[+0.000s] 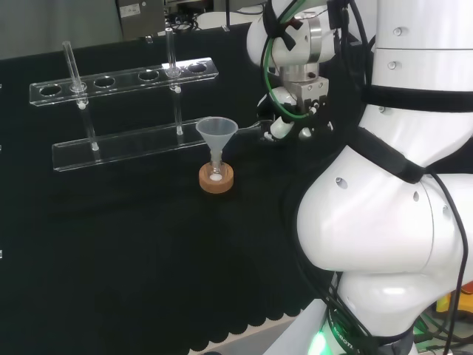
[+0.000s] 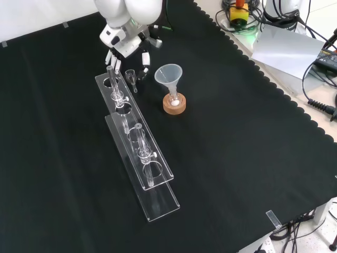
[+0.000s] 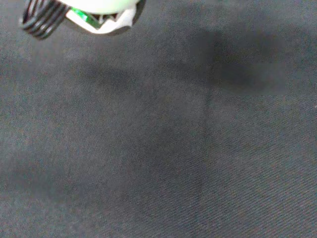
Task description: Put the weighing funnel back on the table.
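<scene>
Overall light: bright and even, from overhead; the black cloth (image 2: 237,158) around the hand (image 2: 126,45) read matte and dark.
Shadows: soft and faint; in the wrist view two dim smudges with diffuse edges lay on the cloth below the hand.
Glare: arm links (image 1: 399,185) beside the hand in the head view shone near-white; thin bright lines ran along the edges of the clear rack (image 1: 126,81) beyond the hand and on the rim of the funnel (image 1: 216,127) near it.
Colour cast: a green glow (image 1: 319,344) sat at the arm's base, well apart from the hand.
Focus: the part of the hand nearest the wrist camera was blurred; the cloth weave beneath was clearer.
</scene>
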Tool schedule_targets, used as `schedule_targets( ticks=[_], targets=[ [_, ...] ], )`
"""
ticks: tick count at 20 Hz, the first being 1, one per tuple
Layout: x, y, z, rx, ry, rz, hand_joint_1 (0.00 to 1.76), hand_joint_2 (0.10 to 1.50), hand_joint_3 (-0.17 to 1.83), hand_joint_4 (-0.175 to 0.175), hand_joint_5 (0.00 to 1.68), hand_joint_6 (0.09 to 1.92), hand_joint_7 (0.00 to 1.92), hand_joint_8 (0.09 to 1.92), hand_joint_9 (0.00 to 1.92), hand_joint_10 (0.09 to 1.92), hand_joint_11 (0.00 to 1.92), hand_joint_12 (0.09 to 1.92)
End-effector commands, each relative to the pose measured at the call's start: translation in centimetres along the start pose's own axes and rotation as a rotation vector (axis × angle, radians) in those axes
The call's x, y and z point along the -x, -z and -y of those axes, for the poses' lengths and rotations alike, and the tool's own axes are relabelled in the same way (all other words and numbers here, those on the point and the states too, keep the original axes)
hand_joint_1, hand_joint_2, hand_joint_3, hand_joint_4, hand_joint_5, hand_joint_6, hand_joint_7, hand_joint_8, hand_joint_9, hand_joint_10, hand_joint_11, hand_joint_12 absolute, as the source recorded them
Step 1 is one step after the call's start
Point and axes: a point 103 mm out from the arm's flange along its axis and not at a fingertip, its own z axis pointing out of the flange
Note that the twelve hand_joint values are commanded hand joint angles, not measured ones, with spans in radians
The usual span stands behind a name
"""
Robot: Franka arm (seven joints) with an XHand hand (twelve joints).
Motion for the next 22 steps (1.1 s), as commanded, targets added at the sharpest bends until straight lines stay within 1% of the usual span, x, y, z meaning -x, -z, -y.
schedule_targets(
  ticks=[1, 8, 13, 22],
  targets=[
    [-0.6, -1.1, -0.5, -0.003, 0.021, 0.014, 1.07, 0.7, 0.74, 0.175, 1.09, 1.03, 0.67, 0.68, 0.9, 0.53, 0.56, 1.25],
    [-1.0, -1.4, -0.8, -0.006, 0.031, 0.025, 1.07, 0.7, 0.74, 0.175, 1.09, 1.03, 0.67, 0.68, 0.91, 0.53, 0.57, 1.25],
    [-1.2, -1.9, -1.0, -0.016, 0.036, 0.054, 1.07, 0.7, 0.74, 0.175, 1.09, 1.03, 0.67, 0.68, 0.91, 0.53, 0.57, 1.24],
    [-1.3, -2.3, -1.5, -0.021, 0.04, 0.071, 1.07, 0.7, 0.74, 0.175, 1.09, 1.03, 0.68, 0.68, 0.91, 0.53, 0.58, 1.24]
  ],
)
